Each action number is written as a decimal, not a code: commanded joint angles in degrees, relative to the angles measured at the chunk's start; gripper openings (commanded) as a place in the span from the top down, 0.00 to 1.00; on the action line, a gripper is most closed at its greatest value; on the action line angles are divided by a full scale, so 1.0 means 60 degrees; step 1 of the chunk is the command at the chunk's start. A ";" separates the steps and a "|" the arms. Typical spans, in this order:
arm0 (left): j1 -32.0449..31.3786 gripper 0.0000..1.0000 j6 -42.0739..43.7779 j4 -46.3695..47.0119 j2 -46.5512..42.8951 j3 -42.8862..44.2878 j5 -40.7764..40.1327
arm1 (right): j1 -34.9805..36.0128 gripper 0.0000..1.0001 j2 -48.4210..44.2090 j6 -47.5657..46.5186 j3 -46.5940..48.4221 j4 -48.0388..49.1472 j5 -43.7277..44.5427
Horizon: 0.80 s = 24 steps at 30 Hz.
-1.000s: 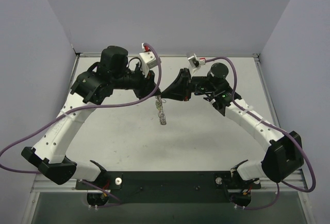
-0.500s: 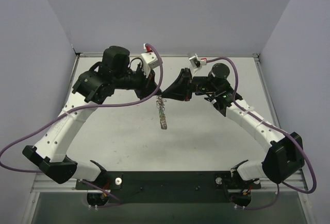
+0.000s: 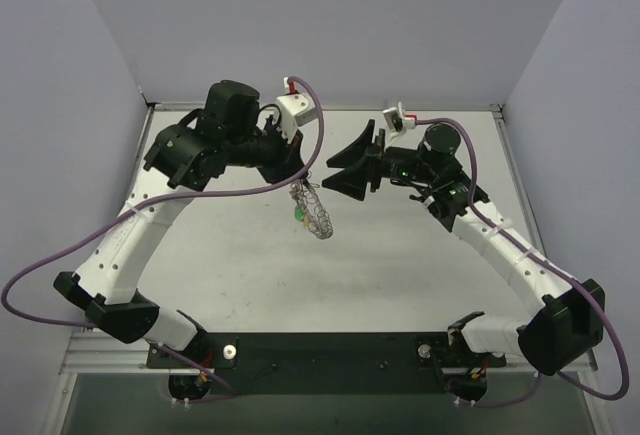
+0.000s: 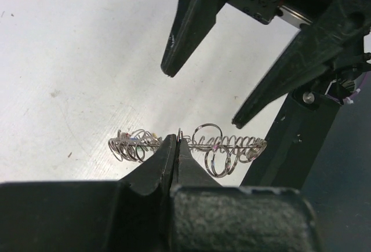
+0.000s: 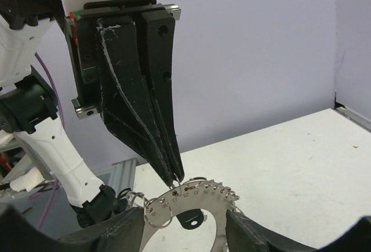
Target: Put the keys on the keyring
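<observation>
The left claw is clamped on the keyring rim, which dangles; the right claw is apart and empty. Risk: it's a thin edge pinch, so it may twist or slip if nudged.

keyring: silvery, toothed rim, small loops attached, hanging upright | keys: green head just beside it; others unclear

I count two grippers, my left gripper and my right gripper; one keyring; one green-headed key against the keyring; one table beneath the keyring. Other keys there are too small to count.
</observation>
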 commanded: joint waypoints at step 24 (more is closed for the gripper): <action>-0.0927 1.00 0.0135 -0.1758 0.1503 0.2246 -0.1653 | 0.0637 0.38 -0.1232 -0.2062 0.0416 -0.2666 0.3058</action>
